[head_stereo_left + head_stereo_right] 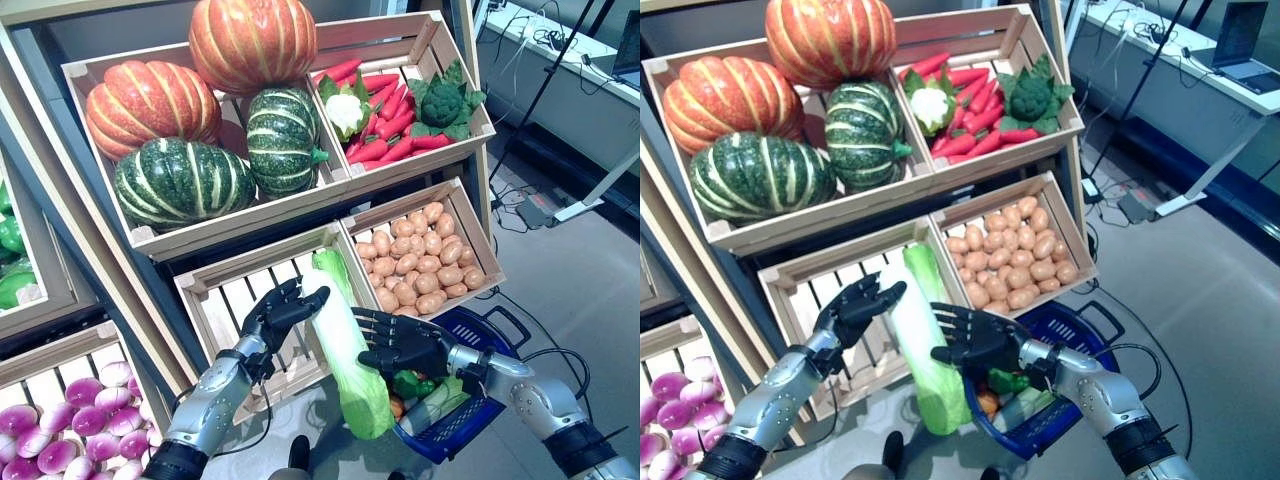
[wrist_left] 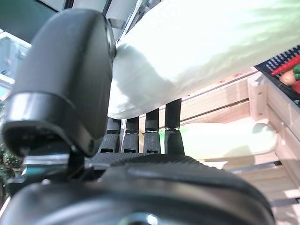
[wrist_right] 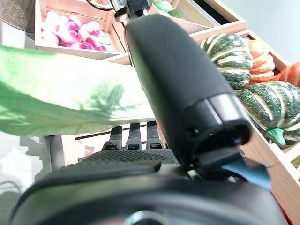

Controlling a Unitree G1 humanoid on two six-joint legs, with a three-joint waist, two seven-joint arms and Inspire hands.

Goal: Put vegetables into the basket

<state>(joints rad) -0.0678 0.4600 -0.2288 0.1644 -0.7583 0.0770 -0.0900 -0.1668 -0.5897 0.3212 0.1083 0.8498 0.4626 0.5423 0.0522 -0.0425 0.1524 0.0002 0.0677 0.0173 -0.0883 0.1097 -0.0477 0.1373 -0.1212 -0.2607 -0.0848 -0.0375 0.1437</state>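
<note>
Left robot hand clasps the cabbage point(image 1: 347, 352) – seemingly – before wooden crates point(image 1: 420, 215), grey floor point(image 1: 590, 300)

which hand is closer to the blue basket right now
Right. The right hand is open beside the cabbage just above the near-left rim of the blue basket. The left hand grips the cabbage's other side, over the slatted crate, farther from it.

I see the cabbage point(image 1: 345, 345) between my left hand point(image 1: 275, 315) and right hand point(image 1: 405, 345), before the slatted crate point(image 1: 215, 300), left of the basket point(image 1: 475, 405).
</note>
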